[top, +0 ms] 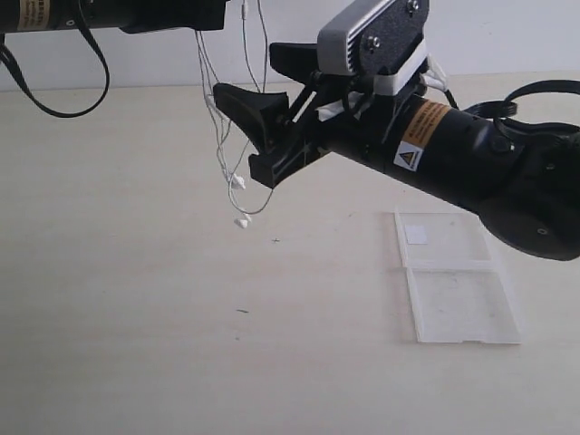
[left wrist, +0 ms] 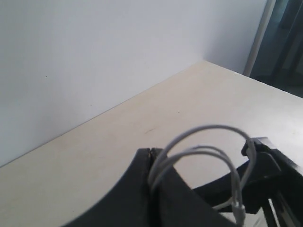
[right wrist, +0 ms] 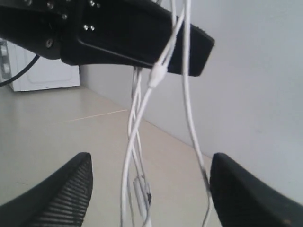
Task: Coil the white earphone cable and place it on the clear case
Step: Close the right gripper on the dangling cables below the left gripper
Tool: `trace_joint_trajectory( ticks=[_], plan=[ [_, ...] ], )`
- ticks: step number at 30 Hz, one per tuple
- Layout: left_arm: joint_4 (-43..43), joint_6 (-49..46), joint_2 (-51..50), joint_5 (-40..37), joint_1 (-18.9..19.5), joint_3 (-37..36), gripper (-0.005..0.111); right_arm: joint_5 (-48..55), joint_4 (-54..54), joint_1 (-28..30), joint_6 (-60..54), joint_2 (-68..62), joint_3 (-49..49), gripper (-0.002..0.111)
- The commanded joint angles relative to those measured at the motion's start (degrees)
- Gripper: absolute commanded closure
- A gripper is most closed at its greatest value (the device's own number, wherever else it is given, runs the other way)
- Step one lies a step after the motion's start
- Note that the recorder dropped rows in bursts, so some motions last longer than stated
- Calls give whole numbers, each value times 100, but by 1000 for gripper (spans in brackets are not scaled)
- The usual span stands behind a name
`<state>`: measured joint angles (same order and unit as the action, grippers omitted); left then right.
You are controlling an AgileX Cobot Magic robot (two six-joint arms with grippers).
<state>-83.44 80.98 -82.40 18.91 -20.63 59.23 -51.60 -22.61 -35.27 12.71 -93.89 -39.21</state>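
- White earphone cable (top: 238, 181) hangs in loose, near-vertical strands above the table (top: 136, 317). The earbuds are lowest and appear clear of the surface.
- Left gripper (left wrist: 152, 155): jaws together, pinching the cable's upper loops.
- Right gripper (top: 258, 136): jaws wide apart, holding nothing. The strands run down between its fingers.
- Clear case (top: 462, 304) lies flat and opened on the table, well apart, on the right arm's side.
- Judgement: the right gripper is nearer and placed to close across the vertical strands.
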Motion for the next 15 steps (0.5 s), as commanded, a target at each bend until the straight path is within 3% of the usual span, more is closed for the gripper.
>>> trace_joint_trajectory(
  ticks=[1, 11, 15],
  plan=[
    [30, 45, 47, 72, 12, 24, 107, -107, -572, -7, 454, -235, -335, 42],
    [30, 45, 47, 72, 12, 24, 107, -67, -791, -7, 834, -935, -822, 42],
    [30, 45, 47, 72, 12, 24, 107, -18, -898, -7, 1107, -1061, -974, 47]
  ],
)
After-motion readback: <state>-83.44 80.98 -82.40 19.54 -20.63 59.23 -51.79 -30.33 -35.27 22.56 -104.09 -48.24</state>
